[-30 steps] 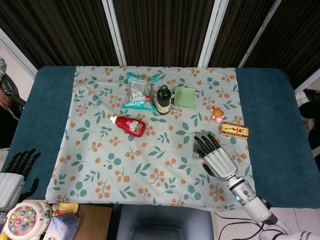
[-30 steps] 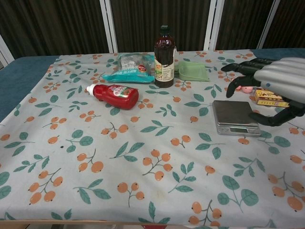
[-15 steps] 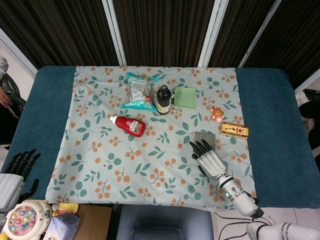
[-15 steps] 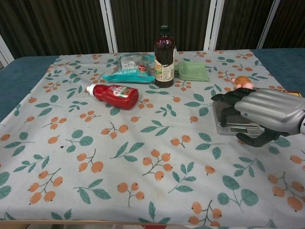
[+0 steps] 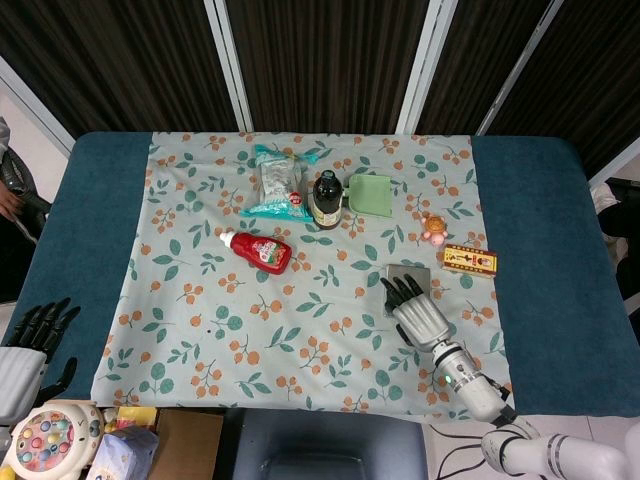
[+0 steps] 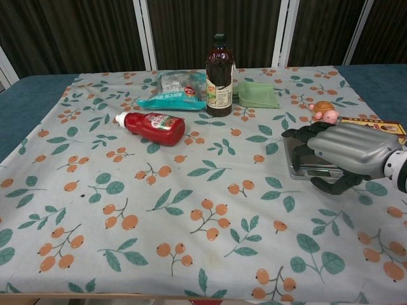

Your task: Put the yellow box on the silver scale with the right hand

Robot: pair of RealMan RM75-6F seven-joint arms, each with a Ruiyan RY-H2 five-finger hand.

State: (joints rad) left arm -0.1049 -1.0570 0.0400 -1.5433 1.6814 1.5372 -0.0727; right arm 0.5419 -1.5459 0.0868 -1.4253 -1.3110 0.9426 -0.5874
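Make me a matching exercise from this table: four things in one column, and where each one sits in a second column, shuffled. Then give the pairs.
Things
1. yellow box
2. scale
3. ketchup bottle
4. green scoop

Places
A. lying on its side on the left half of the cloth
B. partly under the right hand
C. just right of the upright brown bottle
D. at the right edge of the cloth, below the small pink toy

Pairs: 1-D, 2-B, 3-A, 4-C
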